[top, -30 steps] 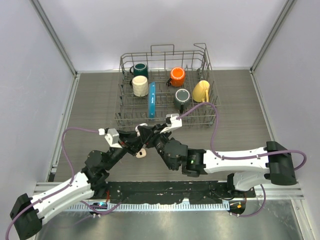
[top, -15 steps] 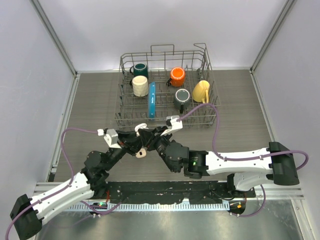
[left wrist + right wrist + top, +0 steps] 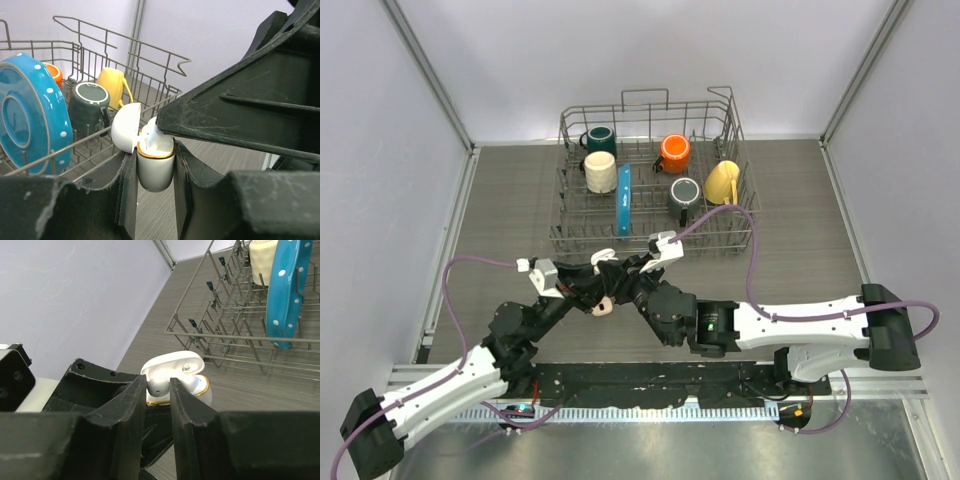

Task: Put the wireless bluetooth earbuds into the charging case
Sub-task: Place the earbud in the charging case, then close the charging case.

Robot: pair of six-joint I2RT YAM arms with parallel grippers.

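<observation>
White case (image 3: pixel 155 172), lid open, sat clamped in left fingers (image 3: pixel 129 192); right fingers (image 3: pixel 136 402) pinched an earbud (image 3: pixel 159 386) at its mouth.

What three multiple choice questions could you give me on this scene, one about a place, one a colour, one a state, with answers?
1. Where is the charging case? A. Lying loose, unheld. B. In a person's hand. C. Between the left gripper's fingers.
2. What colour is the plate standing in the dish rack? A. Blue. B. Red. C. Black.
3. How is the case's lid? A. Shut. B. Open. C. Taken off.
Answers: C, the left wrist view shows fingers clamping its sides; A, blue with white dots; B, it is tipped back while the right gripper holds an earbud at the opening.
</observation>
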